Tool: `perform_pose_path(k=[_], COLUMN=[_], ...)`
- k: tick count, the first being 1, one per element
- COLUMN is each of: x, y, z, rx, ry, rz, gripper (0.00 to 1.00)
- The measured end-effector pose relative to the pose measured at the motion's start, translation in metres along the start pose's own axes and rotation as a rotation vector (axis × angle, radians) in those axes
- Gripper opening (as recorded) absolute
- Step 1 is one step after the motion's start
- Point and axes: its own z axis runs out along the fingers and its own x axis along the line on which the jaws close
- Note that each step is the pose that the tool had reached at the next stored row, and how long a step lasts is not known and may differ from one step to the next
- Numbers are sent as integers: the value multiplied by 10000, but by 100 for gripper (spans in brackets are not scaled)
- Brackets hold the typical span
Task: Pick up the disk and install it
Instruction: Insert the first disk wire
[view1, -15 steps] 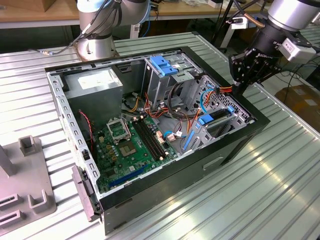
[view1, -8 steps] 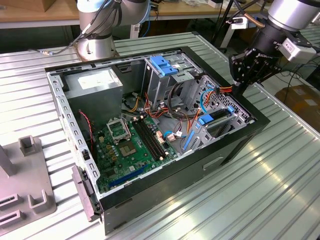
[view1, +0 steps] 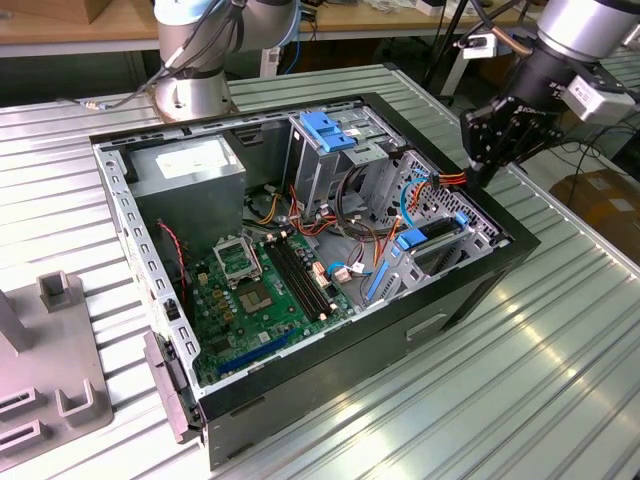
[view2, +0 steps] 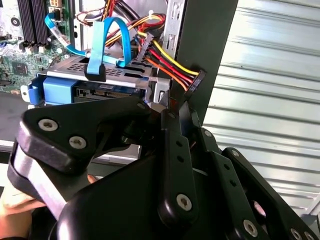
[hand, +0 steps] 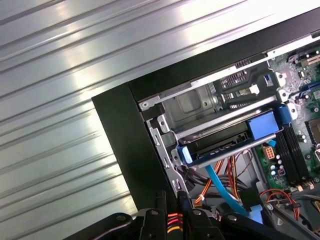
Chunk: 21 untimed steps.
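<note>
So, tool (view1: 482, 176): we see it hanging over the corner of the case at the exterior view's right, its fingers (view2: 176, 140) part open at the power cable.
Power cable (view2: 167, 62): we follow its yellow, red, orange and black wires out of the case to a black plug (view2: 196, 80) just past the fingertips. In the first wrist view, red and orange wires sit between the fingers.
Disk (hand: 215, 145): we find it standing on edge inside the bay at the case corner near the tool. Its light-blue rail (hand: 262, 125) is on the side facing the motherboard, and its connector edge shows in both wrist views.
Bay (hand: 200, 107): we see a grey metal frame fixed against the case wall, with the disk in its lower slot.
Blue cable (view2: 107, 30): we see it looping above the bay, its black end resting on the bay's top. We cannot tell whether it joins the disk.
Case (view1: 300, 395): we see it black, open and lying on its side on the ribbed metal counter (view1: 560, 380).
Motherboard (view1: 255, 295): we see it green on the case floor.
</note>
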Motion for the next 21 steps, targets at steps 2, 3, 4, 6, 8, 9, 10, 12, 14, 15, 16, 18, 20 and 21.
perform_pose_path(k=[2, 3, 4, 6, 8, 9, 10, 12, 14, 15, 16, 18, 20, 21], x=[6, 10, 12, -4, -30, -21, -15, -10, -10, -9, -9, -9, -9, -9], y=[-39, -61, -94, -142, -235, -241, -244, -246, -247, -247, -247, -247, -247, -247], z=[1, 1, 2, 7, 27, 40, 49, 58, 67, 73, 76, 79, 80, 80], rx=[-16, -29, -75, -190, -413, -435, -438, -447, -445, -443, -443, -443, -441, -442], ry=[6, 11, 30, 75, 164, 173, 181, 220, 236, 240, 245, 248, 247, 247], rz=[-11, -12, -12, -11, -9, -9, -9, -9, -9, -9, -10, -10, -10, -9], gripper=[24, 24, 25, 31, 31, 31, 31, 31, 31, 31, 31, 31, 23, 23])
